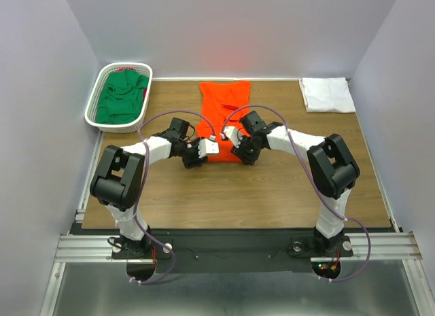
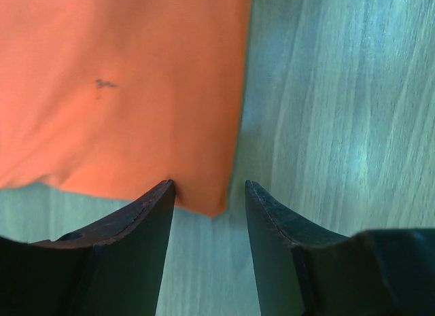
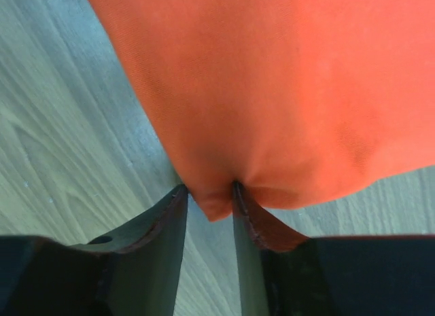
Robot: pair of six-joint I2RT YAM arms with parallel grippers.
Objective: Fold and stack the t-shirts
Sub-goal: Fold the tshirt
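The right gripper (image 3: 209,190) has its two dark fingers still partly open and closing on a corner of the orange-red t-shirt (image 3: 272,92), and the cloth lies between them, not yet pinched. The left gripper (image 2: 207,187) stands partway open. The shirt's other near corner lies in the gap between its fingers, with one finger right at the hem and the cloth flat, not squeezed. From where I stand, both grippers sit close together at the near end of the shirt. It lies as a long narrow strip down the middle of the wooden table (image 1: 272,187), running toward the far wall. At the far right corner sits the white t-shirt (image 1: 327,95), folded into a neat square. At the far left, the dark green t-shirt (image 1: 121,102) is heaped inside the white mesh basket (image 1: 94,98).
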